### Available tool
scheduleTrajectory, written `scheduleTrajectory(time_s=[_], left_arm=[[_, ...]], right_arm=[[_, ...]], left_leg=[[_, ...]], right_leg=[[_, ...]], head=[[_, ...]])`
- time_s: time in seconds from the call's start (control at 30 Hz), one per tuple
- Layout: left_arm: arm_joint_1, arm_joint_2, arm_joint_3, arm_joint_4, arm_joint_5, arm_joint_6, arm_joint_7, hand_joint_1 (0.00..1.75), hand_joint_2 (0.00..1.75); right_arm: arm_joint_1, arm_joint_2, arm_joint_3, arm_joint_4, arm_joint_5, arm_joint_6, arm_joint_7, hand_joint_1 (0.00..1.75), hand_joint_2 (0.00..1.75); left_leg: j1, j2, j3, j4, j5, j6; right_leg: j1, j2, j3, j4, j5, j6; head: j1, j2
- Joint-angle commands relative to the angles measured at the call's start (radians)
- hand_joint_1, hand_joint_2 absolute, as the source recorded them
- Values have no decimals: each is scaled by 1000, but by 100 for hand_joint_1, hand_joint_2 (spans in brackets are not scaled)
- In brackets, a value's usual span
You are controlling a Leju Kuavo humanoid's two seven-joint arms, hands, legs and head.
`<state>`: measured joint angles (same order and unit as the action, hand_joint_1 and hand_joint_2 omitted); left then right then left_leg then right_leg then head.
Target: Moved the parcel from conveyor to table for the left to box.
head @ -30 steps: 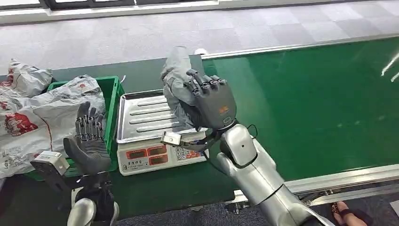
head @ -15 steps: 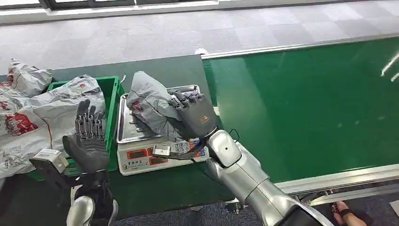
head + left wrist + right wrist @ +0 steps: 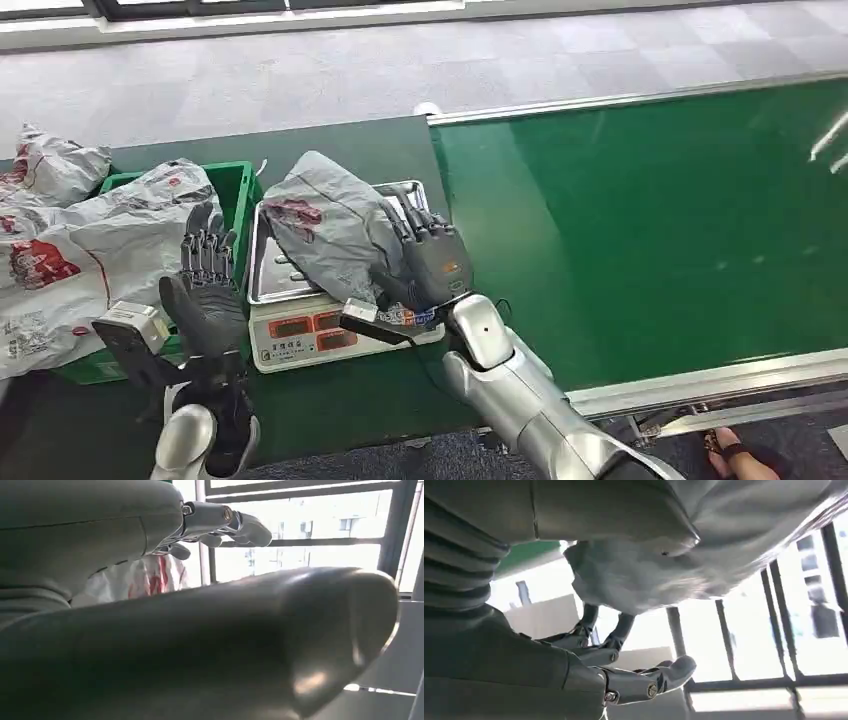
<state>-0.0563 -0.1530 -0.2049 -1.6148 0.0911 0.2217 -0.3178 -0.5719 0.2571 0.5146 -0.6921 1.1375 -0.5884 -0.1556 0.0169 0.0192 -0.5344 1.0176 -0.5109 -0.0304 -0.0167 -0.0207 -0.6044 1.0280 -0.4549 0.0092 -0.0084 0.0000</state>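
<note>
The grey parcel (image 3: 325, 225) with a red print lies tilted on the steel tray (image 3: 262, 290) of a white scale (image 3: 300, 330) on the dark green table. My right hand (image 3: 432, 262) stands at the parcel's right side and is letting go of it. In the right wrist view the parcel (image 3: 724, 555) sits between the thumb and the fingers (image 3: 644, 680), and some of these touch it. My left hand (image 3: 205, 295) is raised in front of the green crate (image 3: 240, 190), fingers upright and apart, holding nothing. Its fingers (image 3: 225, 522) also show in the left wrist view.
White bags with red print (image 3: 60, 260) fill the green crate and spill over to the left. The green conveyor belt (image 3: 650, 220) runs along the right, with a metal rail at its near edge. A person's foot (image 3: 725, 445) shows at the bottom right.
My right hand has brought the parcel down and to the left, from above the scale onto its tray. My left hand has shifted slightly right and forward.
</note>
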Motion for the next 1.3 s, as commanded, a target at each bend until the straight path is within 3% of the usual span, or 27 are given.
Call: scheduleTrajectory(time_s=[0.03, 0.1, 0.2, 0.23, 0.3, 0.43, 0.63, 0.77, 0.8, 1.0, 1.07, 1.3], left_arm=[[-51, -9, -41, 89, -176, 172, -22, 0, 0], [-55, -9, -48, 86, -195, 185, -22, 0, 0], [-45, -3, -66, 72, -287, 233, -23, 0, 0], [-35, 8, -80, 63, -333, 239, -30, 0, 0], [-27, 12, -80, 54, -344, 232, -26, 0, 0], [-31, 44, -80, 42, -438, 151, 4, 0, 0], [-154, 115, -132, 172, -922, 87, 156, 0, 0], [-318, 173, -213, 427, -1132, 57, 173, 0, 0], [-336, 169, -212, 463, -1127, 72, 165, 0, 175], [-509, 179, -336, 767, -1209, -29, 156, 0, 175], [-564, 161, -375, 893, -1194, -86, 123, 0, 175], [-622, 82, -421, 1082, -1162, -65, 77, 0, 175]], right_arm=[[146, -47, -114, -206, -139, 151, 0, 0, 0], [160, -55, -117, -225, -154, 167, -6, 0, 0], [226, -68, -129, -331, -312, 288, -83, 0, 0], [265, -83, -124, -406, -365, 306, -133, 0, 0], [292, -95, -111, -472, -367, 320, -118, 0, 0], [387, -138, -80, -741, -498, 335, -198, 0, 0], [452, -195, -24, -922, -517, 342, -239, 0, 0], [489, -215, 4, -1015, -497, 317, -290, 0, 0], [488, -216, 6, -1021, -495, 319, -285, 0, 0], [468, -250, 21, -1024, -494, 308, -293, 0, 0], [469, -271, 22, -1019, -513, 288, -304, 0, 0], [455, -291, 22, -992, -539, 248, -299, 0, 0]], left_leg=[[0, -6, -1, -1, 2, 1], [0, -6, -1, -1, 1, 1], [0, -6, -2, -1, 2, 2], [0, -4, -1, -1, 1, 1], [0, -7, -1, -3, 3, 2], [0, -5, -2, -2, 1, 2], [-1, -7, -4, -1, 2, 2], [0, -6, -2, -1, 2, 1], [0, -9, -3, -2, 3, 2], [0, -7, -3, -2, 5, 1], [0, -8, -3, -2, 6, 1], [0, -3, -2, -1, 5, 1]], right_leg=[[0, -4, 1, -2, 0, -1], [0, -4, 0, -1, 0, 0], [0, -4, 0, -2, 0, 0], [0, -3, 0, -1, 0, 0], [0, -4, 1, -4, 1, -1], [0, -2, 0, -3, 0, -1], [0, -4, -1, -2, 1, -1], [0, -4, 0, -2, 1, -1], [0, -6, 0, -3, 2, -1], [0, -4, 0, -3, 5, -2], [0, -5, 0, -4, 5, -2], [0, -1, -1, -3, 7, -2]], head=[[0, 0], [0, 0], [0, 0], [0, 0], [0, 0], [0, 0], [0, 0], [0, 0], [0, 0], [0, 0], [0, 0], [0, 0]])
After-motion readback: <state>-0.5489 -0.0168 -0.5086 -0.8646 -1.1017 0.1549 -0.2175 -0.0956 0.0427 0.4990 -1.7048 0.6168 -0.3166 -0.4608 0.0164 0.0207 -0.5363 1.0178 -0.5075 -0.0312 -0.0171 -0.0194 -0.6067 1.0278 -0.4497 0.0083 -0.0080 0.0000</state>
